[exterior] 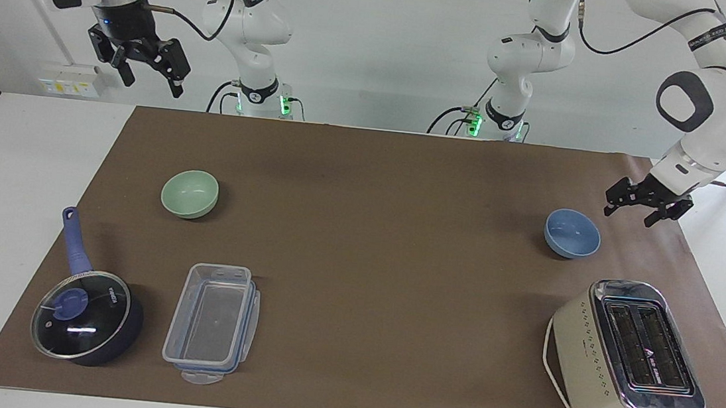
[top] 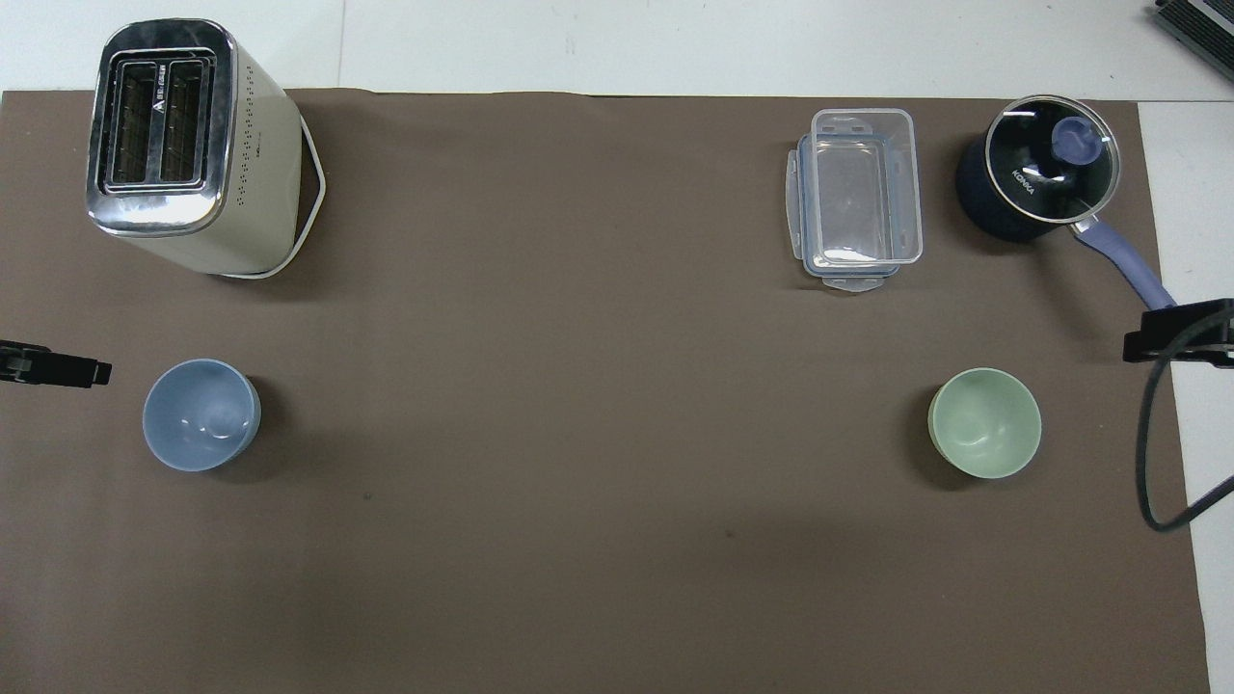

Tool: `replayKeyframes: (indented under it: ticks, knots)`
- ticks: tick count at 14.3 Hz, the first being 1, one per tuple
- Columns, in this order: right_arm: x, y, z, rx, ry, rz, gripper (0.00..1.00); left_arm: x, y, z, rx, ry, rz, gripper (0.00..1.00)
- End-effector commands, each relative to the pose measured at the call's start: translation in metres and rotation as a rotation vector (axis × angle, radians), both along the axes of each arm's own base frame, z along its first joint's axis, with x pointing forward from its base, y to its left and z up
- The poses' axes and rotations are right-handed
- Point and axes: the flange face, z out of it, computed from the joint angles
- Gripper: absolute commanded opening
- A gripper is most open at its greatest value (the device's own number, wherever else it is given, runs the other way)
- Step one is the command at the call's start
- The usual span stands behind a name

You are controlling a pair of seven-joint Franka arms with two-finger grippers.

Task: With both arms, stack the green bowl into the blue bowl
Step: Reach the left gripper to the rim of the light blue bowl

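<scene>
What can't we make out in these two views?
- Left gripper: overhead view cuts it at the edge; only a black tip shows near the blue bowl.
- Right gripper: overhead shows only a bracket and cable at the edge.
- Saucepan contents: glare on the glass lid.
- Toaster slots: too dark.

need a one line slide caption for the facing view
Left hand open, still well above the table near the blue bowl; right hand open, high above the table edge, the green bowl untouched.
</scene>
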Motion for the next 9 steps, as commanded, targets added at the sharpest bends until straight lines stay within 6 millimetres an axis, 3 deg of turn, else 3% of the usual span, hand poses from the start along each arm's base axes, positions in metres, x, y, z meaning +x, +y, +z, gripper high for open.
replayKeyframes:
  ticks: [1,4,9]
  knots:
    - [-0.008,-0.004,-0.002,0.018,0.001,0.014,1.0,-0.006,0.002,-0.029,-0.011,-0.001,-0.013,1.0]
    - [-0.008,-0.005,-0.001,0.018,-0.001,0.014,1.0,-0.013,0.009,-0.047,-0.018,0.028,-0.022,1.0]
    - [-0.009,-0.005,0.0,0.018,-0.001,0.014,1.0,0.001,0.012,-0.081,-0.058,0.011,0.028,1.0]
